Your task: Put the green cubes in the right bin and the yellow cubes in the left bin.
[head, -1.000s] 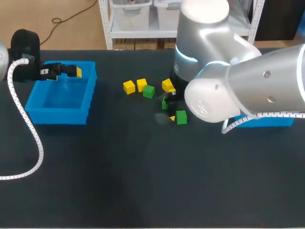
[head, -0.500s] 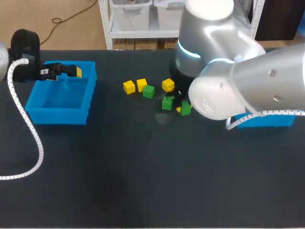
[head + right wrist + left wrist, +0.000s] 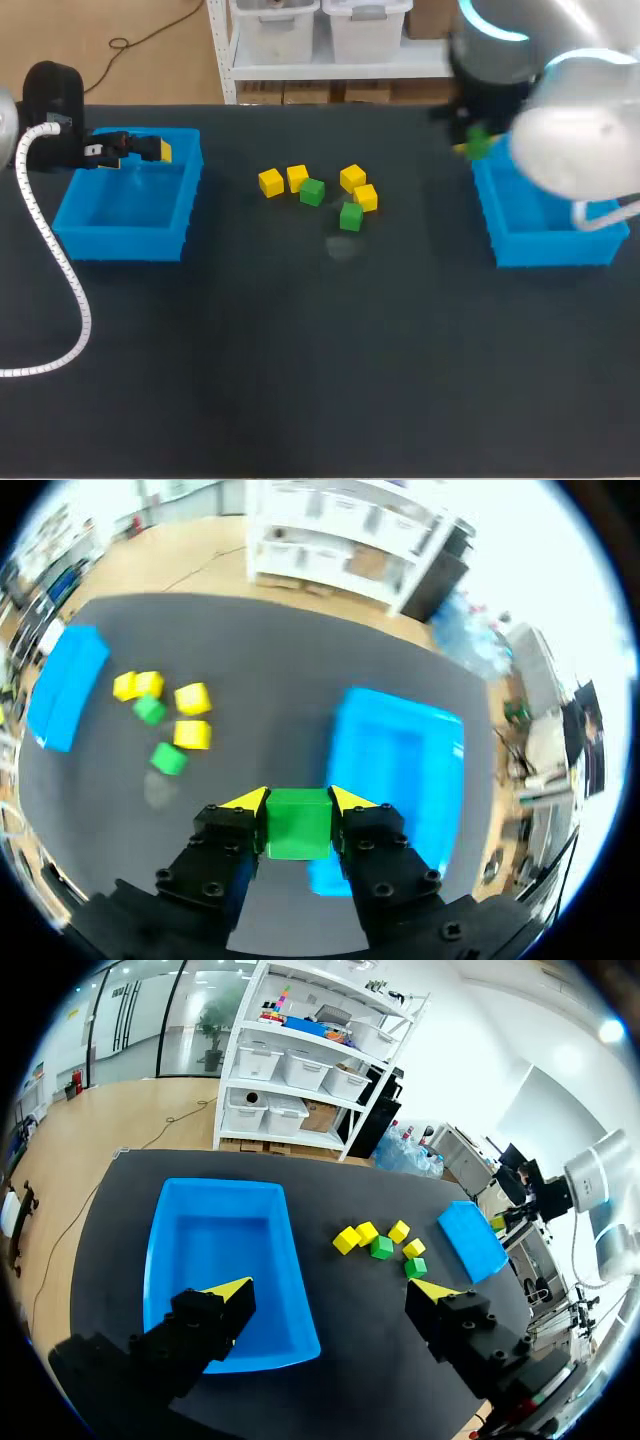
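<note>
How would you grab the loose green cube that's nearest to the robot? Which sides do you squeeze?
Take the green cube from straight above, pinching its left and right flat sides. It sits flat on the table, so its top is open. A yellow cube crowds its far right corner, so the far side looks too tight for a finger.

We are in a robotics lab. Our left arm (image 3: 52,95) and our right arm (image 3: 580,150) work at a black worktop (image 3: 300,380). A blue left bin (image 3: 215,1250) lies ahead of our left hand (image 3: 330,1290). A blue right bin (image 3: 400,760) lies ahead of our right hand (image 3: 298,805), which clasps a green cube (image 3: 298,825). Beyond that hand, loose yellow cubes (image 3: 271,182) and green cubes (image 3: 312,192) lie between the bins.
</note>
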